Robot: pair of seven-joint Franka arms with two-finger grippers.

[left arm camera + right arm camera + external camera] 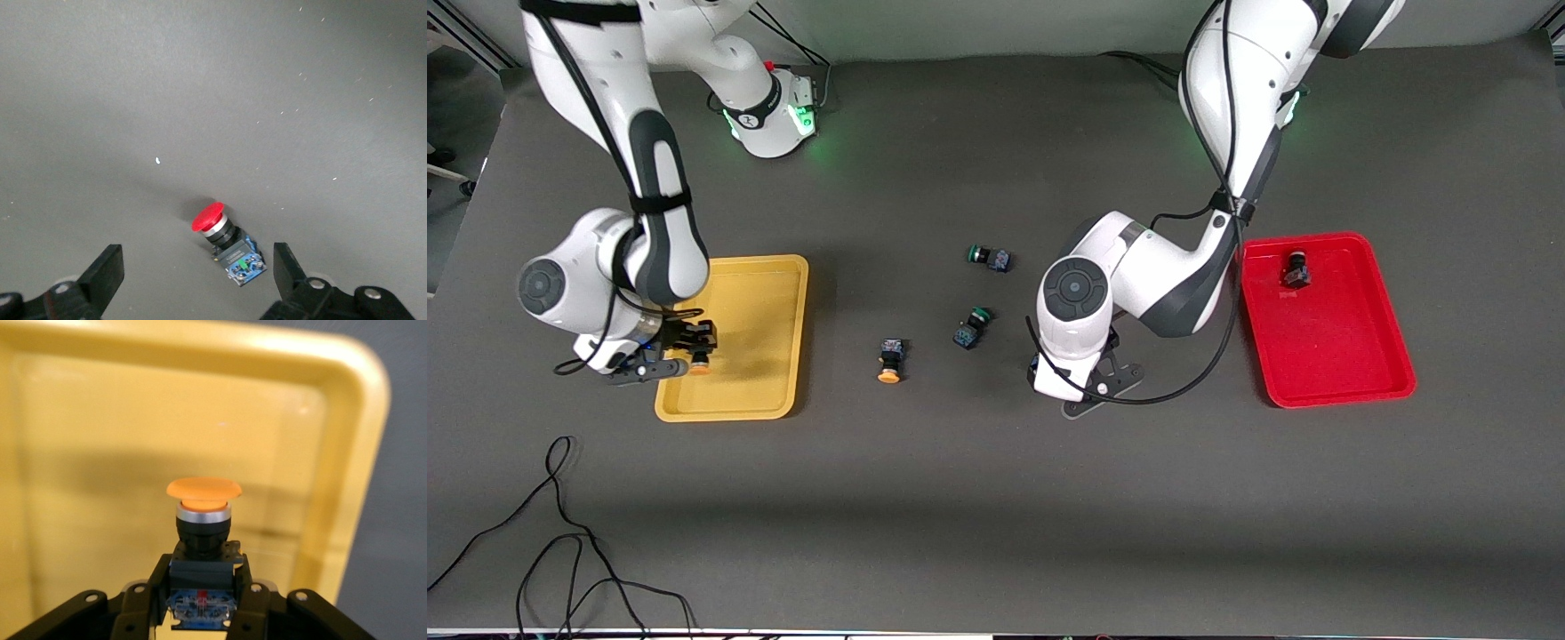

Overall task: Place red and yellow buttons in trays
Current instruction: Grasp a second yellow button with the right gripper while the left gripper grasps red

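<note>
My right gripper [687,354] is shut on a yellow-capped button [203,520], held over the yellow tray [769,293] at its corner toward the right arm's end; the tray also shows in the right wrist view [347,453]. My left gripper [1089,387] is open and well above the table between the trays. A red-capped button [223,239] lies on its side below the open fingers [287,267], touching neither. In the front view the hand hides it. A second red button [1296,269] lies in the red tray [1352,356]. A second yellow button [889,360] lies on the table.
Two green-capped buttons [989,258] [971,327] lie on the dark mat between the loose yellow button and the left arm. A black cable [560,533] trails across the mat's near corner at the right arm's end.
</note>
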